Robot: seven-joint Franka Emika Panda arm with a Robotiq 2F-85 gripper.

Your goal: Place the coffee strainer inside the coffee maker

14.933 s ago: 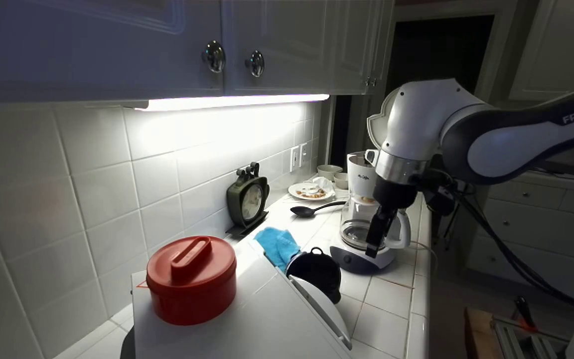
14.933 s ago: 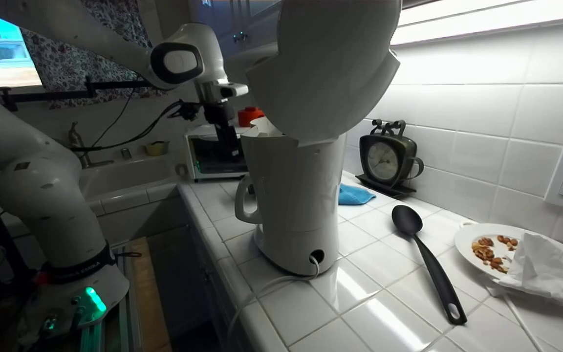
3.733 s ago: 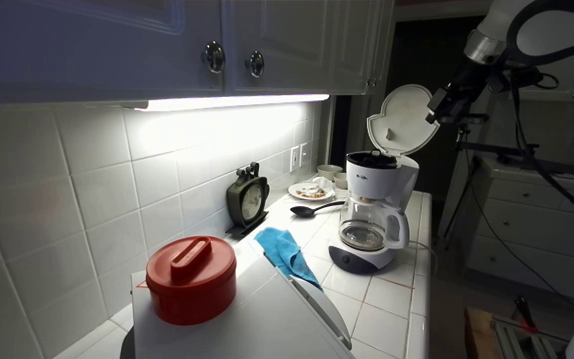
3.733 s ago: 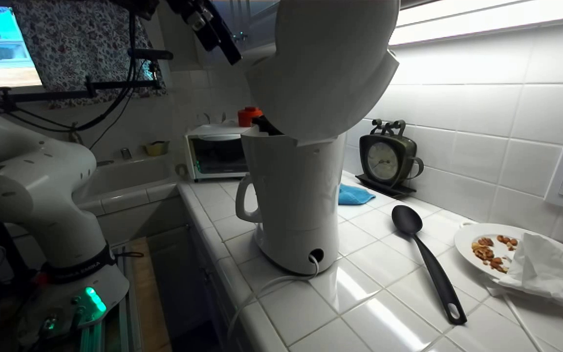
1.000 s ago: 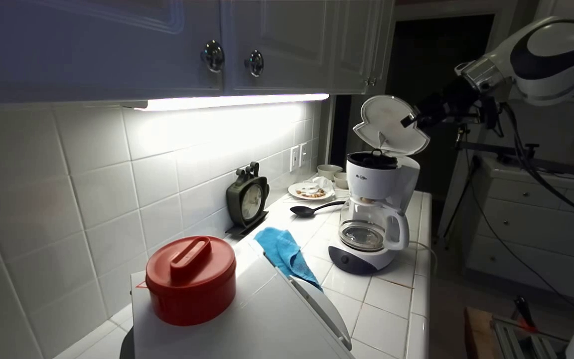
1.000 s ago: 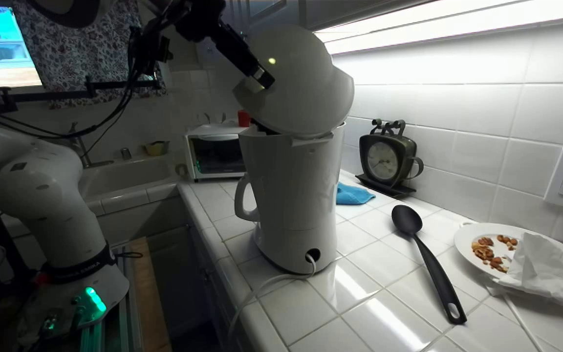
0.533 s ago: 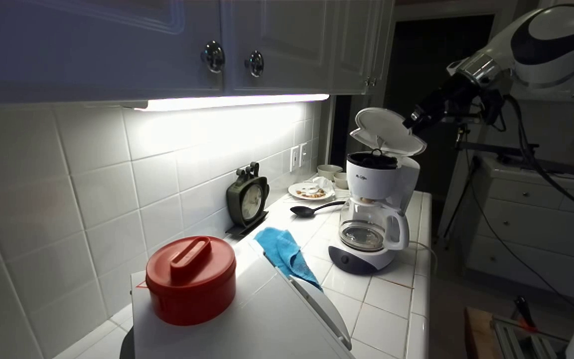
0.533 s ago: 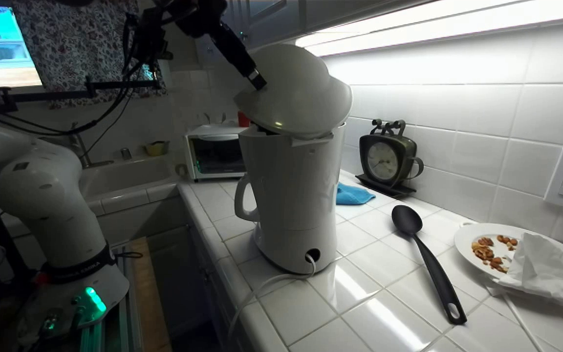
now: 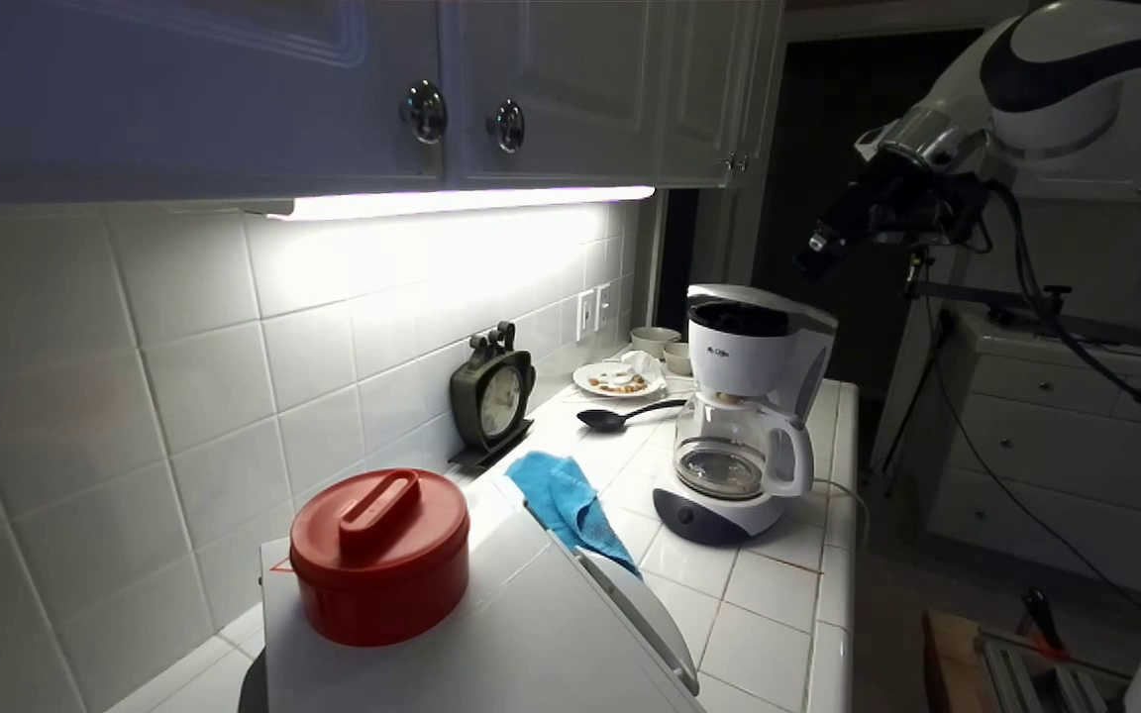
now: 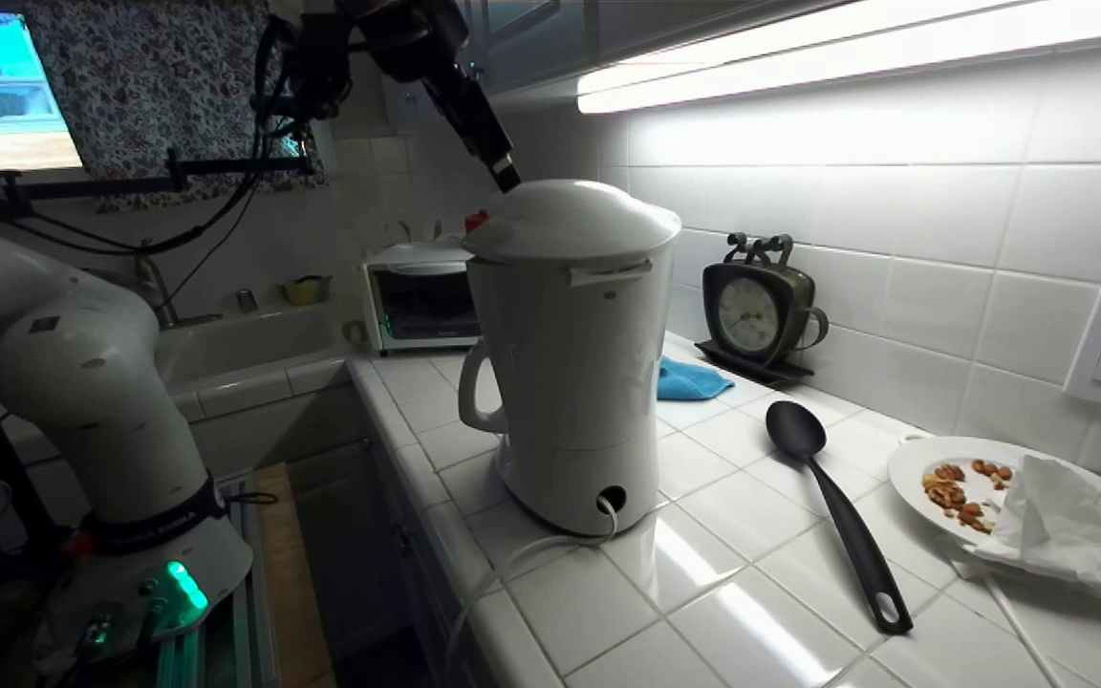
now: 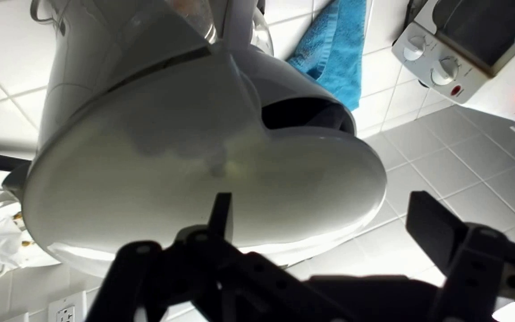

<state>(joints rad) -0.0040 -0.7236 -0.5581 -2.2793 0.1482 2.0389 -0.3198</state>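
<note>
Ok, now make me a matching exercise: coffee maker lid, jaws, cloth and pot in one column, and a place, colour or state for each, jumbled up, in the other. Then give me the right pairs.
Things
1. Coffee maker lid
2. Jaws
3. Cloth
4. Pot

Places, colours, states
A. On top of the toaster oven
B. Blue
C. White, over the top of the coffee maker
D. Spread apart

Right pairs
1-C, 2-D, 3-B, 4-A

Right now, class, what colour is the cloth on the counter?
Blue; the cloth shows best in the wrist view.
</note>
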